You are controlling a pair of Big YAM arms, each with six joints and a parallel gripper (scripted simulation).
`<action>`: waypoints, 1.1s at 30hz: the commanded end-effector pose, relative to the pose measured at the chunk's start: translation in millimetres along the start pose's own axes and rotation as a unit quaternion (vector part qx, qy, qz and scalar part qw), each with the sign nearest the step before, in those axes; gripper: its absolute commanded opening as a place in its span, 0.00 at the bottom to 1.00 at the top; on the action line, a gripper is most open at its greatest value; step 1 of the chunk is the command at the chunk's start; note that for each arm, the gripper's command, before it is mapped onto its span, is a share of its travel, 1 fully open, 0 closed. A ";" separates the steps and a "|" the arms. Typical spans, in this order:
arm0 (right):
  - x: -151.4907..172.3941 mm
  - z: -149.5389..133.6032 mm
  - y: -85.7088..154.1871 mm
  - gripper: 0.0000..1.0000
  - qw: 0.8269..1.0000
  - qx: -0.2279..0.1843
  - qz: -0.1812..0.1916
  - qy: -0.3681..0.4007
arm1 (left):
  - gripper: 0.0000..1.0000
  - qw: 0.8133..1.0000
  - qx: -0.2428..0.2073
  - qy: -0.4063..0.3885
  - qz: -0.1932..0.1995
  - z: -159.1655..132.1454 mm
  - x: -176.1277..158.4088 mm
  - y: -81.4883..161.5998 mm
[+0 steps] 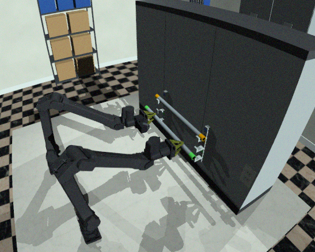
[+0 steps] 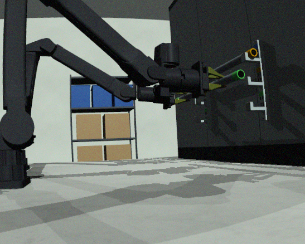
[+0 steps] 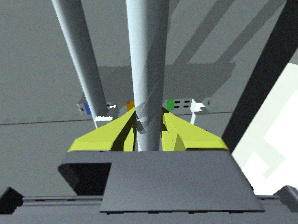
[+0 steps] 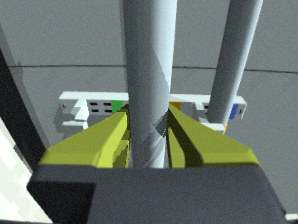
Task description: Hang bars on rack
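Observation:
The green-ended bar (image 1: 165, 126) (image 2: 234, 74) (image 3: 148, 50) (image 4: 150, 40) is held level in front of the rack, off its arms. In the exterior view its near end is a little above the middle arm's height. My left gripper (image 1: 150, 115) (image 3: 148, 112) is shut on it near the far end. My right gripper (image 1: 178, 145) (image 4: 148, 111) is shut on it near the near end. The orange-ended bar (image 1: 179, 117) (image 2: 231, 63) (image 3: 77, 45) (image 4: 235, 55) lies on the top pair, labelled blue (image 3: 87, 108) (image 4: 233, 111). The middle labels are orange (image 3: 130, 105) (image 4: 175, 106), the bottom ones green (image 3: 170, 104) (image 4: 117, 105).
The near rack upright (image 2: 262, 73) stands against the dark wall (image 1: 242, 95). The middle arm (image 2: 255, 83) and bottom arm (image 2: 257, 108) bear no bar. The orange-ended bar is above and behind the held bar.

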State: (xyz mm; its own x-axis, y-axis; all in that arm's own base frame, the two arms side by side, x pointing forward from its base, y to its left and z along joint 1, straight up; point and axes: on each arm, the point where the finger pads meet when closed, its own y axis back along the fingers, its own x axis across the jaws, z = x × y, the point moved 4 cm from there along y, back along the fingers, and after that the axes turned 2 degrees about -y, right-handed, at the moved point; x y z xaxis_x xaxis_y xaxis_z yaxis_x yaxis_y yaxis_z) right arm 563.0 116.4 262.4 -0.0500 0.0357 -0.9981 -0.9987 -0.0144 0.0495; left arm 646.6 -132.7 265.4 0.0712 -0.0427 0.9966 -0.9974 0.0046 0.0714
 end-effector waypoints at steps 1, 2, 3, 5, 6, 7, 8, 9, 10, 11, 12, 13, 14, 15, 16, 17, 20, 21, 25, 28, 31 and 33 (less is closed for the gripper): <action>-49.8 -1.6 12.2 0.00 0.999 0.003 -0.051 -0.011 | 0.00 0.998 0.008 0.015 0.053 -5.3 57.6 14.5; -50.7 -1.8 13.9 0.00 0.999 0.003 -0.051 -0.011 | 0.00 0.998 0.008 0.015 0.053 -5.2 58.4 16.3; -51.6 -1.9 15.6 0.00 0.999 0.003 -0.051 -0.011 | 0.00 0.998 0.008 0.015 0.053 -5.0 59.3 18.0; -53.4 -2.2 19.0 0.00 0.999 0.003 -0.051 -0.011 | 0.00 0.998 0.008 0.015 0.053 -4.7 61.0 21.5; -54.3 -2.3 20.7 0.00 0.999 0.003 -0.051 -0.011 | 0.00 0.998 0.008 0.015 0.053 -4.5 61.9 23.2; -55.2 -2.5 22.5 0.00 0.999 0.003 -0.051 -0.011 | 0.00 0.998 0.008 0.015 0.053 -4.4 62.8 24.9; -56.1 -2.6 24.2 0.00 0.999 0.003 -0.051 -0.011 | 0.00 0.998 0.008 0.015 0.053 -4.2 63.6 26.7; -57.0 -2.8 25.9 0.00 0.999 0.003 -0.051 -0.011 | 0.00 0.998 0.008 0.015 0.053 -4.0 64.5 28.4; -57.0 -2.8 25.9 0.00 0.999 0.003 -0.051 -0.011 | 0.00 0.998 0.008 0.015 0.053 -4.0 64.5 28.4; -57.0 -2.8 25.9 0.00 0.999 0.003 -0.051 -0.011 | 0.00 0.998 0.008 0.015 0.053 -4.0 64.5 28.4; -56.8 -2.9 27.6 0.00 0.999 0.003 -0.051 -0.011 | 0.00 0.998 0.008 0.015 0.053 -3.8 64.1 30.1; -56.8 -3.0 29.3 0.00 0.999 0.003 -0.051 -0.011 | 0.00 0.998 0.008 0.015 0.053 -3.7 63.9 31.8; -56.7 -3.1 30.9 0.00 0.999 0.003 -0.051 -0.011 | 0.00 0.998 0.008 0.015 0.053 -3.5 63.7 33.4; -56.7 -3.2 32.6 0.00 0.999 0.003 -0.051 -0.011 | 0.00 0.998 0.008 0.015 0.053 -3.4 63.5 35.1; -56.7 -3.4 34.3 0.00 0.999 0.003 -0.051 -0.011 | 0.00 0.998 0.008 0.015 0.053 -3.3 63.4 36.7; -56.7 -3.5 35.9 0.00 0.999 0.003 -0.051 -0.011 | 0.00 0.998 0.008 0.015 0.053 -3.1 63.2 38.4; -56.6 -3.8 40.9 0.00 0.999 0.003 -0.051 -0.011 | 0.00 0.998 0.008 0.015 0.053 -2.7 62.6 43.4; -56.6 -4.0 42.6 0.00 0.999 0.003 -0.051 -0.011 | 0.00 0.998 0.008 0.015 0.053 -2.6 62.4 45.0; -56.5 -4.4 49.3 0.00 0.999 0.003 -0.051 -0.011 | 0.00 0.998 0.008 0.015 0.053 -2.0 61.6 51.6; -56.5 -4.6 51.0 0.00 0.999 0.003 -0.051 -0.011 | 0.00 0.998 0.008 0.015 0.053 -1.9 61.5 53.3; -56.5 -4.7 56.0 0.00 0.999 0.003 -0.051 -0.011 | 0.00 0.998 0.008 0.015 0.053 -1.7 61.0 58.3; -56.5 -4.8 59.4 0.00 0.999 0.003 -0.051 -0.011 | 0.00 0.998 0.008 0.015 0.053 -1.5 60.7 61.7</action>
State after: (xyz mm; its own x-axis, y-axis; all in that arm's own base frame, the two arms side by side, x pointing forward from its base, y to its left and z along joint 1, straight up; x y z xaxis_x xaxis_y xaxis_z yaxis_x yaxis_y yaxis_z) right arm 514.6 111.5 286.8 -0.0167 0.0413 -0.9990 -0.9998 -0.0142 0.0162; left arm 597.8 -137.1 291.0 0.0465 -0.0441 0.9979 -0.9989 0.0054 0.0468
